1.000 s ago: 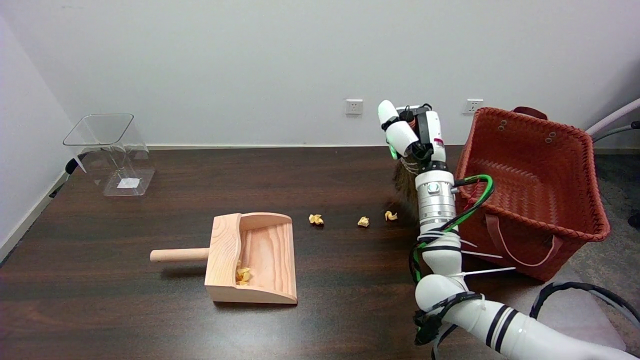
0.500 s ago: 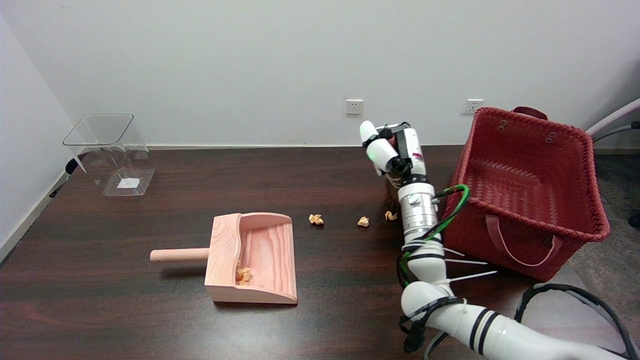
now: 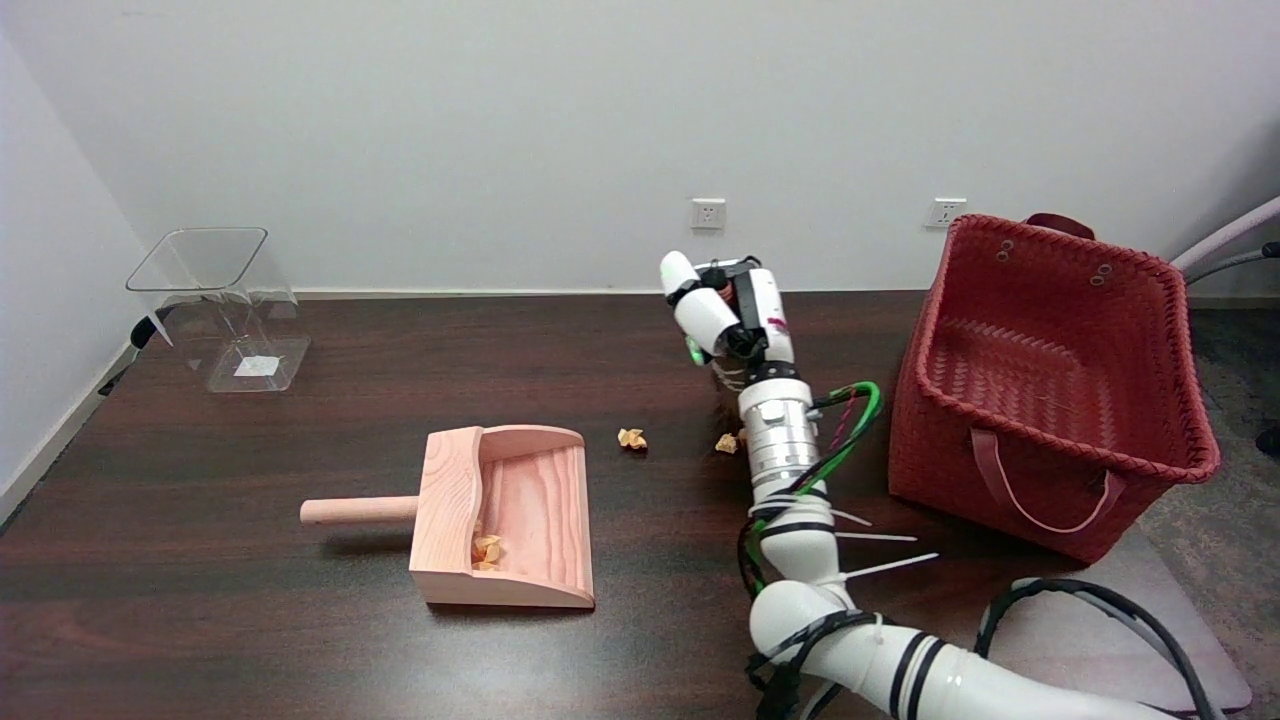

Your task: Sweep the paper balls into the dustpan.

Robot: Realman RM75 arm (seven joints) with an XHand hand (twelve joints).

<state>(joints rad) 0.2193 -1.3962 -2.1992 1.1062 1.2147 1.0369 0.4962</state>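
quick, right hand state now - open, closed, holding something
Right hand: closed around the small brush, holding it bristles-down on the table beside a paper ball.

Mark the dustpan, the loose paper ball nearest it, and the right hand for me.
dustpan [image 3: 535, 500]: head view, on its bare wooden floor.
paper ball [image 3: 631, 438]: head view, on the ball's middle.
right hand [image 3: 728, 310]: head view, on the middle of the hand.
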